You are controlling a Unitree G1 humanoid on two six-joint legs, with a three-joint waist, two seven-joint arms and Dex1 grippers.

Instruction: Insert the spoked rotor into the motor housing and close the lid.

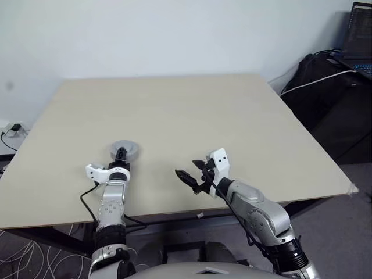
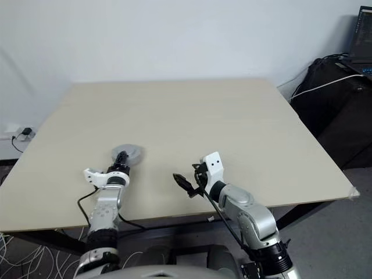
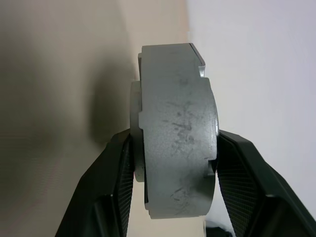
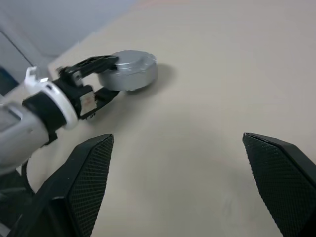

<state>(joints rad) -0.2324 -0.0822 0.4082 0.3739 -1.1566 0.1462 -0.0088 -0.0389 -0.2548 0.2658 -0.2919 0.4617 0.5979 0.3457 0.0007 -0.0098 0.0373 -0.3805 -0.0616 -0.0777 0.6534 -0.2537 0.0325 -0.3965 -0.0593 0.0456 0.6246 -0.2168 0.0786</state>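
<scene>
A thick silver-grey round body (image 1: 125,148), the motor housing with the lid closed over it, sits at the near left of the table. No copper windings show. My left gripper (image 1: 121,154) is shut on it, one finger over its top face and one beneath, as the right wrist view shows (image 4: 131,69). In the left wrist view the grey body (image 3: 177,128) sits between both pads, a little off the tabletop. My right gripper (image 1: 192,173) hovers open and empty to its right, above the front edge. The spoked rotor is hidden.
The beige table (image 1: 192,110) stretches far and right of both grippers. Its front edge (image 1: 174,214) runs just under my arms. Black bags (image 1: 334,93) and a laptop (image 1: 360,40) stand beyond the right edge. Cables and a power strip (image 1: 13,129) lie left.
</scene>
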